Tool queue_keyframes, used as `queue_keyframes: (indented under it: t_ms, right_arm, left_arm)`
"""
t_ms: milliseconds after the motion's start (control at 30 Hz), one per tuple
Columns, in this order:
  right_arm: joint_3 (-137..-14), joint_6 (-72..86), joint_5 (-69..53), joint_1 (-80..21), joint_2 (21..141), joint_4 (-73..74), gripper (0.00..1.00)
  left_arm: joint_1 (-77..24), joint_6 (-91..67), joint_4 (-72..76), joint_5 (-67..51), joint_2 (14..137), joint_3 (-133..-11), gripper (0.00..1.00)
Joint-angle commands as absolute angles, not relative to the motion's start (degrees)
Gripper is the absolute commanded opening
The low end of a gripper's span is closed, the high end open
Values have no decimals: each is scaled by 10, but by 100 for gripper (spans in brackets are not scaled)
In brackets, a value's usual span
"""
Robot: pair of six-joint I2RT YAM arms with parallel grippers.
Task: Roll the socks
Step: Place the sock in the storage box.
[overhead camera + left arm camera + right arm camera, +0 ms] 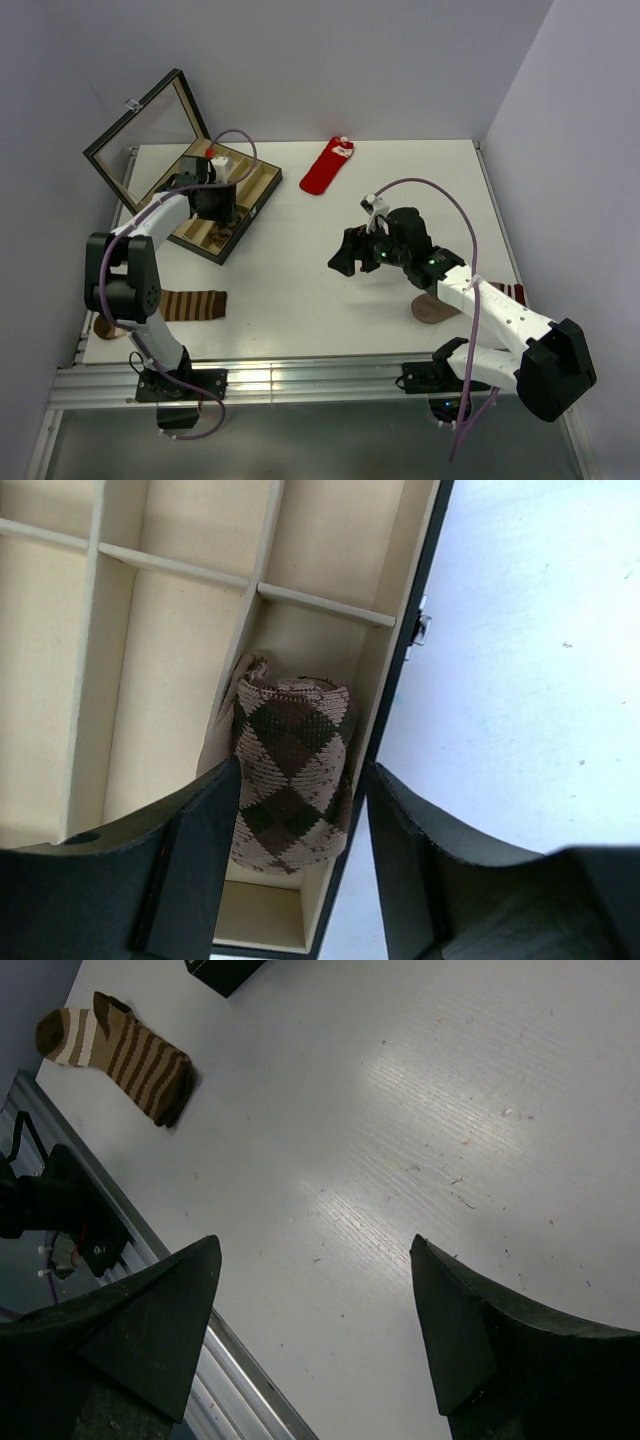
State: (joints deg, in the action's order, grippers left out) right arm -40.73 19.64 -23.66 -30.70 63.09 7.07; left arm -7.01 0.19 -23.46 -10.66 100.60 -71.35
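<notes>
The rolled argyle sock (290, 780) sits in an edge cell of the divided box (325, 602), the left claw (305, 770) spread either side of it and seemingly not pinching; a straight lift should keep the fingers off the cell walls and dark rim. The red sock (325, 168) lies flat, unrolled, on the far counter (450, 1110) with open room around, and the right claw (312, 1245) hovers spread and empty over bare counter.

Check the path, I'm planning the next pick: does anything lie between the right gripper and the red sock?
Nothing visible does. Only bare table separates the right gripper, jaws open and empty, from the red sock lying flat near the far edge. The compartment box sits off to the left of that line.
</notes>
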Motion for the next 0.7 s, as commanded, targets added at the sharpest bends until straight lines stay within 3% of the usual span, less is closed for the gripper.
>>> queue_keyframes:
  t_ms: [0,333,667]
  right_arm:
    - [-415,185,-244,-303,632,57,83]
    - [-410,188,-247,-303,632,50,83]
    - [-397,192,-249,-303,627,40,83]
  left_arm:
    - [-73,-41,-219,-103,957,-708,56]
    - [-62,-79,-182,-98,951,-645,45]
    - [-41,-77,-207,-71,1044,-635,33]
